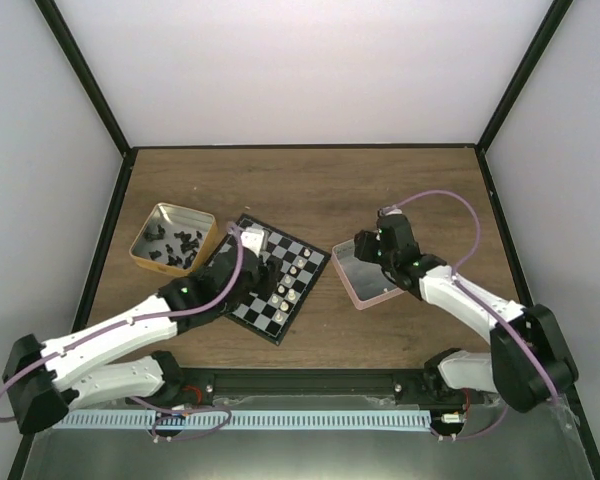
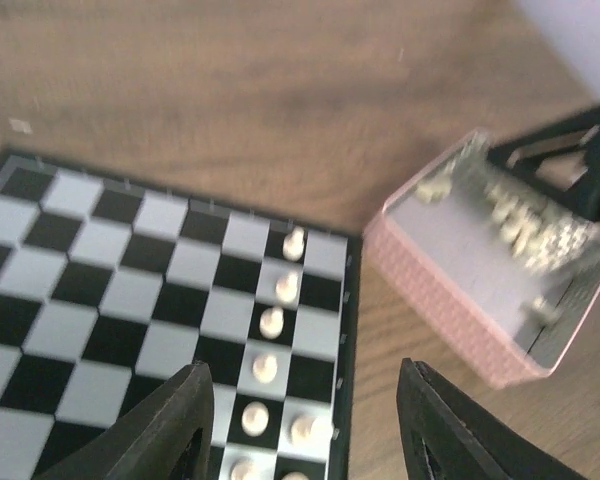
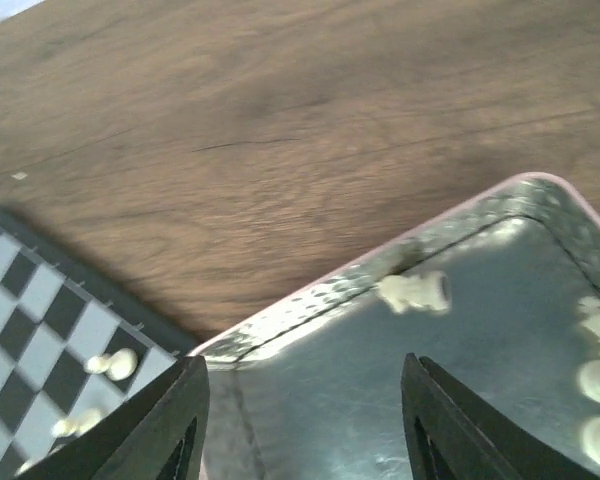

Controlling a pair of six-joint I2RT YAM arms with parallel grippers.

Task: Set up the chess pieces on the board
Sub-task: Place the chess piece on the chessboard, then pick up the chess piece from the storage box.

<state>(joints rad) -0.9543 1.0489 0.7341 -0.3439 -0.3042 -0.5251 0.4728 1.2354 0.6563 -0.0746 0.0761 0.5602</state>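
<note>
The board (image 1: 270, 300) lies tilted left of the table's centre, with a line of cream-white chess pieces (image 1: 296, 270) along its right side. My left gripper (image 1: 254, 248) hangs open over the board; in the left wrist view its jaws (image 2: 302, 440) stand wide apart above the white pieces (image 2: 271, 321) on the board (image 2: 110, 300), holding nothing. My right gripper (image 1: 365, 255) is open over the pink tray (image 1: 363, 296). In the right wrist view the jaws (image 3: 305, 425) frame bare tray floor, with a fallen white piece (image 3: 413, 292) beyond them and more white pieces (image 3: 598, 380) at the right.
A gold tin (image 1: 145, 236) holding several black pieces (image 1: 175, 245) stands left of the board. The pink tray (image 2: 450, 290) sits just right of the board's edge. Black frame posts and white walls close in the wooden table (image 1: 310, 190).
</note>
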